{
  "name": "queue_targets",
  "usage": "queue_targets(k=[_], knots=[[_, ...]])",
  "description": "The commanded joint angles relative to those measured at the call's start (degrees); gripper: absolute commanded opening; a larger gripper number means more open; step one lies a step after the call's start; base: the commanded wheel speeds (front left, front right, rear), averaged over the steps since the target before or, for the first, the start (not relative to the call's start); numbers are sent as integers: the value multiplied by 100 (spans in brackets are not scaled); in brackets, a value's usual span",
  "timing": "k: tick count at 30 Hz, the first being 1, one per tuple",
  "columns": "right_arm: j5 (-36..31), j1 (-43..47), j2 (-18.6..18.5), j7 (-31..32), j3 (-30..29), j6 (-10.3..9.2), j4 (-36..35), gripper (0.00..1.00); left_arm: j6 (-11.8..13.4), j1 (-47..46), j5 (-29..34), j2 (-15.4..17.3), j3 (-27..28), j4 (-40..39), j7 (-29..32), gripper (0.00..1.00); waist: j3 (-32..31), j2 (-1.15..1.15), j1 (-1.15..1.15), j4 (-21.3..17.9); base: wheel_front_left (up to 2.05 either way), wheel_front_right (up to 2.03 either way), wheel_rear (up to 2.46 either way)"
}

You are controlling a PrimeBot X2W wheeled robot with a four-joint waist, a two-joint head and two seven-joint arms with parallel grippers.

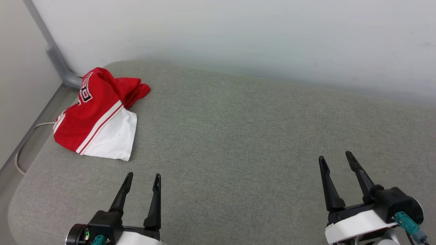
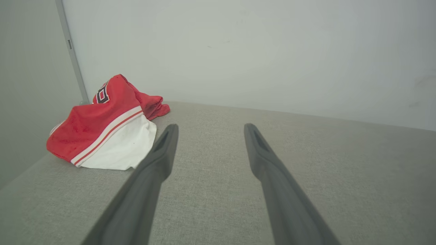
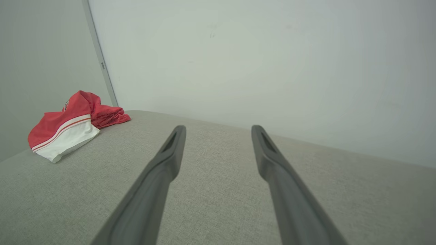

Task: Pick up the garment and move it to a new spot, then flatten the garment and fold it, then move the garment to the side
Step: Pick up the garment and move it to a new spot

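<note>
The garment (image 1: 98,114) lies crumpled in a heap at the far left corner of the grey cushioned surface (image 1: 238,136); it is red with a white sleeve, red-white striped trim and part of a black lettering patch on top. It also shows as the garment (image 2: 105,126) in the left wrist view and the garment (image 3: 71,127) in the right wrist view. My left gripper (image 1: 143,177) hovers open near the front edge, just short of the white sleeve, nothing between its fingers. My right gripper (image 1: 336,157) stands open at the front right, far from the cloth.
A pale wall (image 1: 238,37) runs along the back of the surface. A grey pipe (image 1: 56,56) descends beside the far left corner, and a thin cable (image 1: 24,146) lies on the floor to the left. Bare grey fabric stretches between and beyond the grippers.
</note>
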Motion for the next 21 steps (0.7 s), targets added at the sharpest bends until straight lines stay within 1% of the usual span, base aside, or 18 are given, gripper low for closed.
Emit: queue_targets(k=[1,13,21], knots=[[17,70,-5,-15,22,-4,7,100,-3,73,38,-3,21,-22,-16,100,5,0,0,244,0,0,0],[-9,33,-6,-14,158,-4,49,100,13,132,48,-4,65,-67,-16,100,-7,0,0,912,0,0,0],[-16,44,-6,-14,248,-4,91,100,11,182,-37,-5,93,-44,-16,100,-23,0,0,1195,0,0,0]])
